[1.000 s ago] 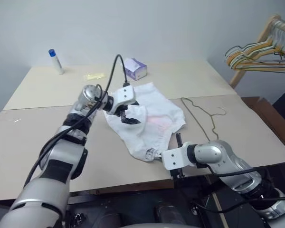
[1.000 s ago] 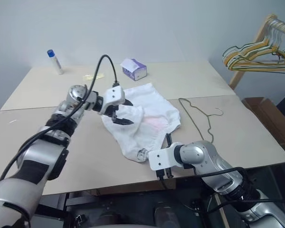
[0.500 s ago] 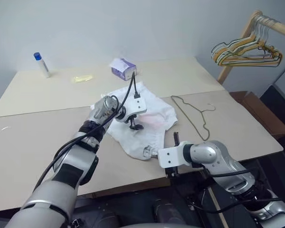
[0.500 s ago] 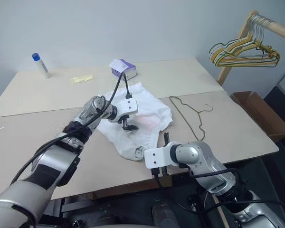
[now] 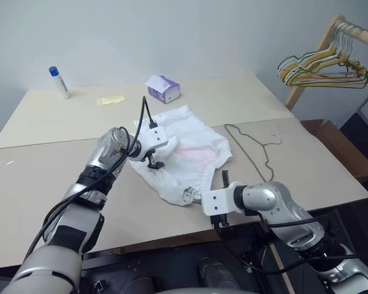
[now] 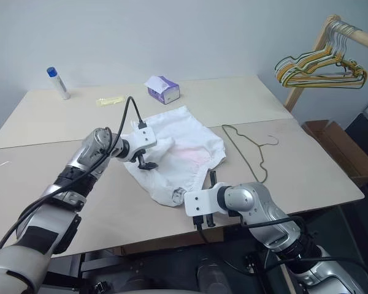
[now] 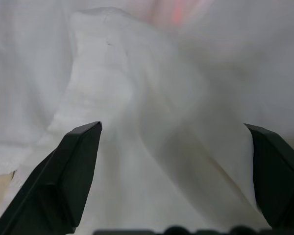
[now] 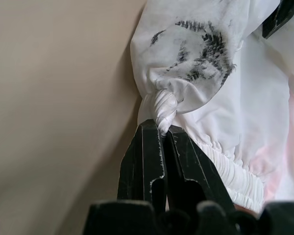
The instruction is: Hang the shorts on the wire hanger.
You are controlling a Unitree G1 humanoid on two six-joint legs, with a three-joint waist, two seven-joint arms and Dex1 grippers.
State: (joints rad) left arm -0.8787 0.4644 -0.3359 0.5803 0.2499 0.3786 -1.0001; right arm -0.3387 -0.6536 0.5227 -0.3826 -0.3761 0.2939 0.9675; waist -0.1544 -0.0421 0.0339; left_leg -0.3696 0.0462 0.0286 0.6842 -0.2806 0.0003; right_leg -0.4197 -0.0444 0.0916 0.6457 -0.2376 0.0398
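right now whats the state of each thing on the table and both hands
shorts: crumpled flat on the table, not hung
wire hanger: lying bare on the table beside the shorts
left hand: open, over the shorts
right hand: shut on the shorts' waistband edge
tissue box: upright
bottle: upright, blue cap on

Two arms showing silver-grey metallic shells with black joint bands. Left arm carrying a loose black cable looping along forearm into a white wrist block. Right arm showing rounded silver housing and white bracket with small dark screws. Left gripper and right gripper presenting matte black, wedge-shaped fingers, edges lightly scuffed.
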